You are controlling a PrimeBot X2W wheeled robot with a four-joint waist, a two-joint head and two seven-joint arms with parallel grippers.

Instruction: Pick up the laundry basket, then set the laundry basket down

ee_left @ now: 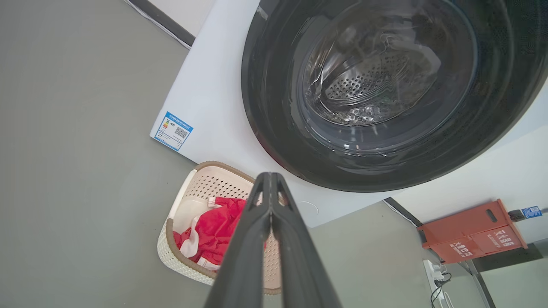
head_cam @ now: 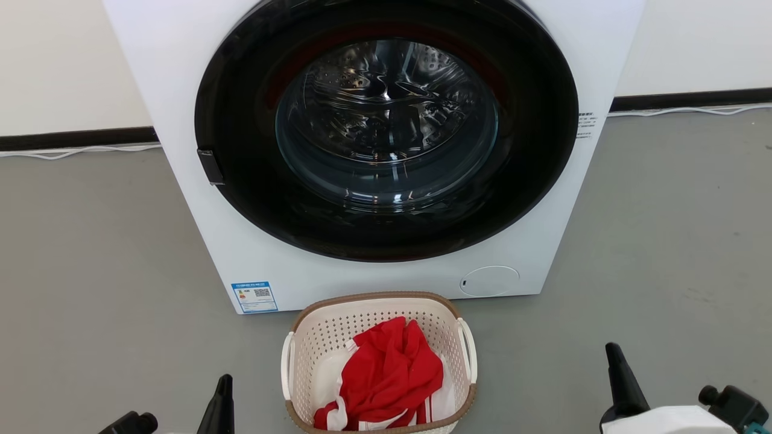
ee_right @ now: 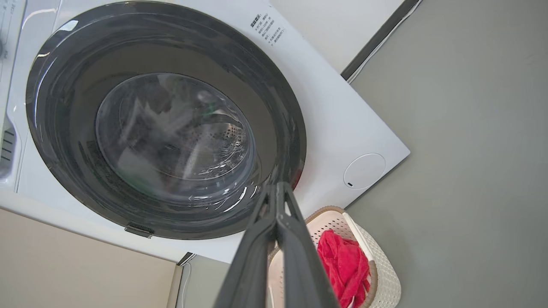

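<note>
The grey floor (head_cam: pixel 90 253) spreads out ahead of and beneath both arms. On it stands the white front-loading washer (head_cam: pixel 181 72), well ahead of both end effectors. Its round dark door faces them and the steel drum shows through the glass.

The laundry basket (head_cam: pixel 374 296) sits on the floor just in front of the washer's lower edge. In the head view it lies between the two end effectors, to the right of the left one and to the left of the right one, and neither touches it. Its brown rim and white side handles are free.

In the left wrist view an orange-red box (ee_left: pixel 471 233) stands against the wall, off to the right of the fingers.

A crumpled red garment (head_cam: pixel 392 374) with white trim lies inside the basket.

The left end effector (ee_left: pixel 269 179) has its two dark fingers pressed together at the tips and holds nothing; the basket shows just behind and beside them. The right end effector (ee_right: pixel 278 188) is likewise pressed together and empty, with the basket to the lower right of its fingers.

A small blue label (head_cam: pixel 254 296) is on the washer's lower corner, ahead of the left end effector.
</note>
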